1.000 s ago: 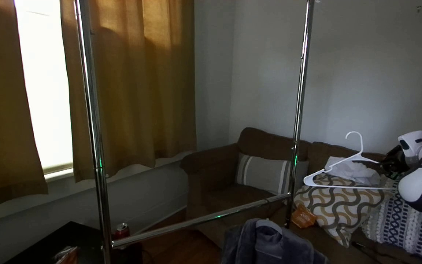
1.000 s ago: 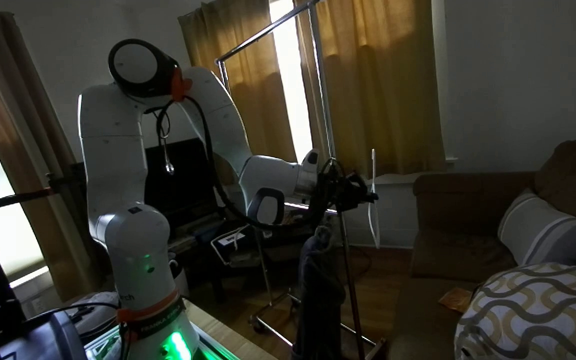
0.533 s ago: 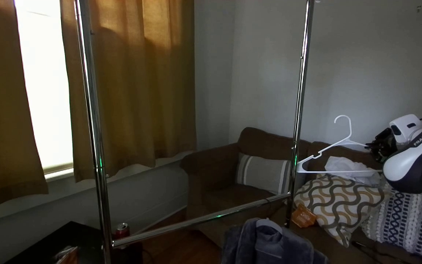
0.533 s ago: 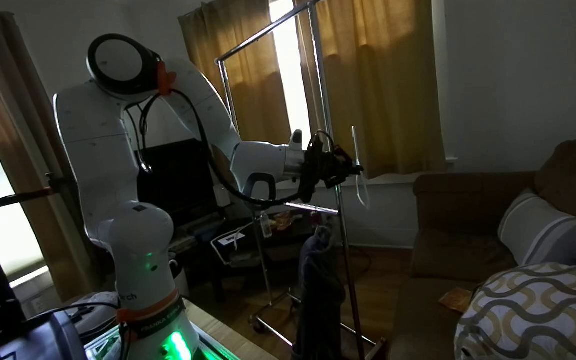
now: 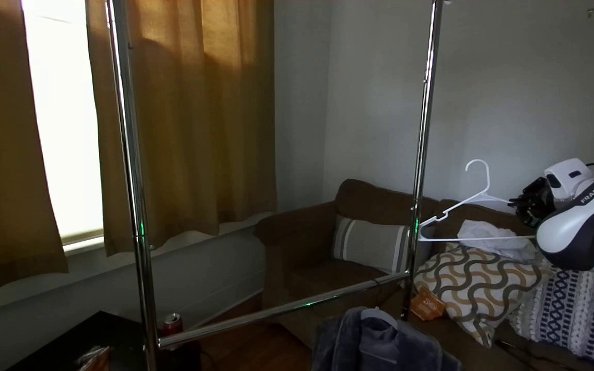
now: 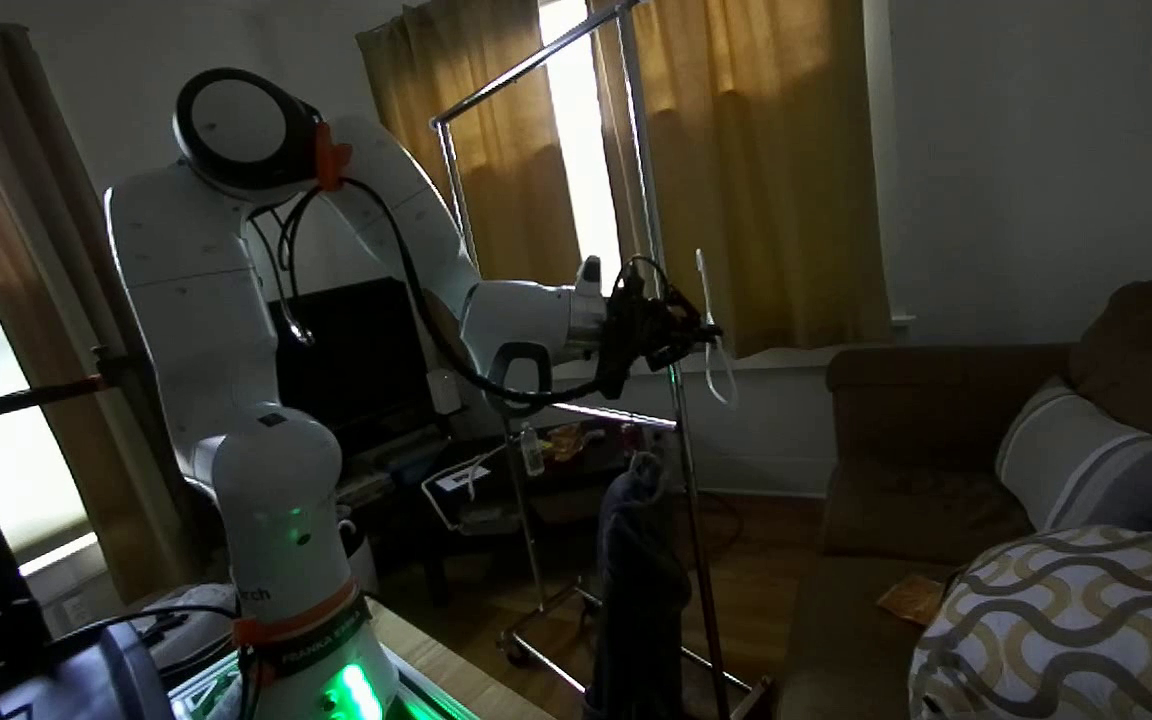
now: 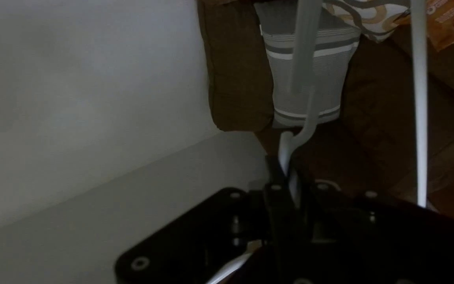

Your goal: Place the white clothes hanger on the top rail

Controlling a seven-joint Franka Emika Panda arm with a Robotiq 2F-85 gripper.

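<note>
The white clothes hanger (image 5: 488, 178) hangs in the air, hook upward, in both exterior views. It shows nearly edge-on in an exterior view (image 6: 704, 280). My gripper (image 5: 512, 204) is shut on one sloping shoulder of the hanger; the wrist view shows the fingers pinching the white bar (image 7: 285, 154). The top rail (image 6: 536, 58) of the chrome rack is well above the hanger and gripper (image 6: 714, 334). It is out of frame in the exterior view facing the sofa. There the hanger's far corner lines up with a rack post (image 5: 423, 129); I cannot tell whether they touch.
The rack has another post (image 5: 129, 129) and a lower rail (image 5: 286, 307). A grey-blue robe (image 5: 379, 345) hangs on its own hanger low at the rack. A brown sofa (image 5: 297, 242) with cushions stands behind. A dark table (image 5: 96, 340) holds a red can (image 5: 172, 324).
The gripper rose with the hanger and moved toward the rack, mostly in the first half second. Since then it has shifted only slightly the same way. The grip stayed shut.
</note>
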